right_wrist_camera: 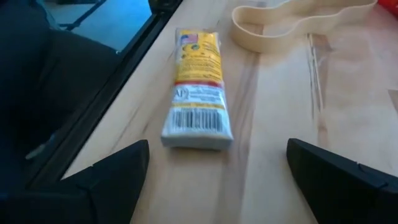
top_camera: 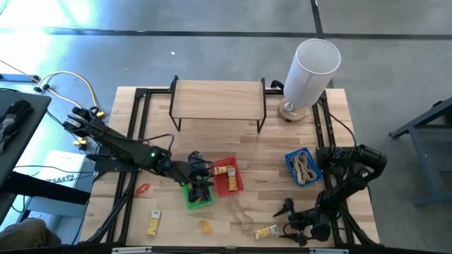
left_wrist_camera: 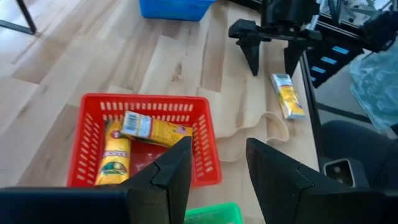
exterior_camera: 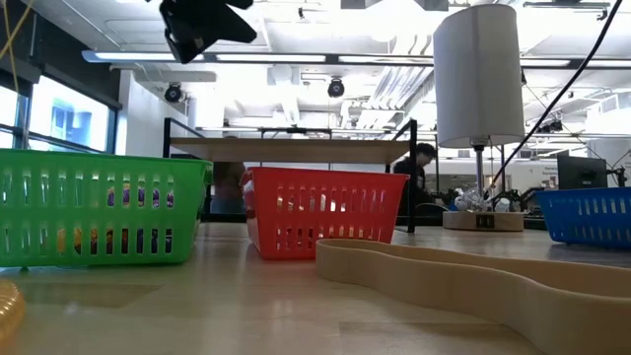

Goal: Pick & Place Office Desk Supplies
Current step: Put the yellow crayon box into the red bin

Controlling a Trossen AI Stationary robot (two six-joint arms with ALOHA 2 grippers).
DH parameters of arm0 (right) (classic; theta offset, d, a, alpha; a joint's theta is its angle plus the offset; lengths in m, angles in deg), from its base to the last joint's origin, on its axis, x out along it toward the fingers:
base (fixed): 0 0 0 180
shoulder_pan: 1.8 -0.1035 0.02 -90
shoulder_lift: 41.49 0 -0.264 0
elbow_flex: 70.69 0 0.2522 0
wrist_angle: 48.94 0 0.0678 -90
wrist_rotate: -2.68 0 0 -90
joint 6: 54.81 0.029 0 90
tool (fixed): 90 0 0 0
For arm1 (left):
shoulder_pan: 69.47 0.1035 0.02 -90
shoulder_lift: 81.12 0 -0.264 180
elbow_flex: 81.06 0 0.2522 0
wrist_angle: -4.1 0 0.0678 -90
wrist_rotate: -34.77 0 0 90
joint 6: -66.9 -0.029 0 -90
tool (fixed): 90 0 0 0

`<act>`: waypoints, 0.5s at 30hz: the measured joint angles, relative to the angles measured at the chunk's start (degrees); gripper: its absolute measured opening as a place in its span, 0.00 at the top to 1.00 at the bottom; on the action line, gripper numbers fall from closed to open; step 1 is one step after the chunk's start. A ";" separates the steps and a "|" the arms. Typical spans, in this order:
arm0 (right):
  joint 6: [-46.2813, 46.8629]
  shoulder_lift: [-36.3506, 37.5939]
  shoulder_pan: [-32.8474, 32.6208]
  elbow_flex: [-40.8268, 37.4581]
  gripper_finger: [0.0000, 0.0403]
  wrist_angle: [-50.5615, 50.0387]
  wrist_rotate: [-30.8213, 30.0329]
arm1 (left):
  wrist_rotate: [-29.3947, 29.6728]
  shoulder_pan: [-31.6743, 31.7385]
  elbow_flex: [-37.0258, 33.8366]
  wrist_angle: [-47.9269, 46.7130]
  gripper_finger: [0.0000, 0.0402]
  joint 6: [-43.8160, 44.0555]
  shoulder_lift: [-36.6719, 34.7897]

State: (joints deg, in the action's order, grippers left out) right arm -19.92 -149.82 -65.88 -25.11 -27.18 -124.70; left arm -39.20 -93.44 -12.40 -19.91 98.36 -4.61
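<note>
A yellow-white packet (right_wrist_camera: 198, 93) lies flat on the table near its front edge, and my right gripper (right_wrist_camera: 217, 148) stands open just short of it, fingers low on either side of its barcode end; the high view shows both (top_camera: 265, 231) (top_camera: 287, 219). My left gripper (left_wrist_camera: 217, 146) hangs open with nothing between its fingers, above the green basket (top_camera: 199, 195) and beside the red basket (left_wrist_camera: 144, 143), which holds two packets (left_wrist_camera: 152, 129). A tan rubber band (top_camera: 242, 215) lies on the table between the arms.
A blue basket (top_camera: 302, 167) with rubber bands sits at the right. A wooden shelf (top_camera: 217, 99) and a tall white cylinder (top_camera: 311, 70) stand at the back. A red ring (top_camera: 143, 189), an orange ring (top_camera: 205, 226) and another packet (top_camera: 153, 221) lie at the front left.
</note>
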 joint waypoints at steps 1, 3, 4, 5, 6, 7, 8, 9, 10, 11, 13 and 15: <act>0.39 -0.40 -0.03 0.41 0.09 0.09 -0.58 | 0.00 -0.32 0.00 -0.01 0.63 0.00 0.00; 3.08 -1.02 -0.06 1.00 0.09 0.86 -1.60 | 0.01 -0.88 0.00 0.01 0.63 0.00 0.00; 5.06 -1.26 0.06 1.28 0.09 1.18 -2.07 | 0.02 -1.12 0.00 0.01 0.63 0.00 0.00; 7.21 -1.47 0.07 1.54 0.09 1.42 -2.82 | 0.00 -1.33 0.00 -0.01 0.63 0.00 0.00; 9.33 -1.70 0.07 1.67 0.09 1.58 -3.59 | 0.02 -1.58 0.00 0.01 0.63 0.00 0.00; 11.27 -1.81 0.22 1.74 0.09 1.67 -4.12 | 0.02 -1.75 0.00 0.01 0.63 0.00 0.00; 12.41 -1.84 0.32 1.74 0.09 1.66 -4.27 | 0.06 -1.89 0.00 -0.01 0.63 0.02 0.00; 12.83 -1.84 0.35 1.76 0.09 1.46 -4.18 | 0.24 -2.10 0.00 0.01 0.63 0.00 0.00; 12.41 -1.84 0.35 1.76 0.09 1.33 -4.05 | 0.32 -2.26 0.00 0.01 0.63 0.00 0.00; 11.05 -1.84 0.35 1.76 0.09 1.23 -3.87 | 0.33 -2.40 0.00 0.02 0.63 0.00 0.00; 7.13 -1.87 0.31 1.74 0.09 1.10 -3.53 | 0.33 -2.70 0.00 -0.01 0.63 0.00 0.00; 3.78 -1.92 0.28 1.73 0.09 1.05 -3.29 | 0.33 -2.96 0.00 0.03 0.63 0.00 0.00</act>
State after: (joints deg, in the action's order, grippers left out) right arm -16.14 -151.75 -65.59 -23.38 -26.12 -127.98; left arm -38.87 -96.41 -12.40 -19.88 98.36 -4.61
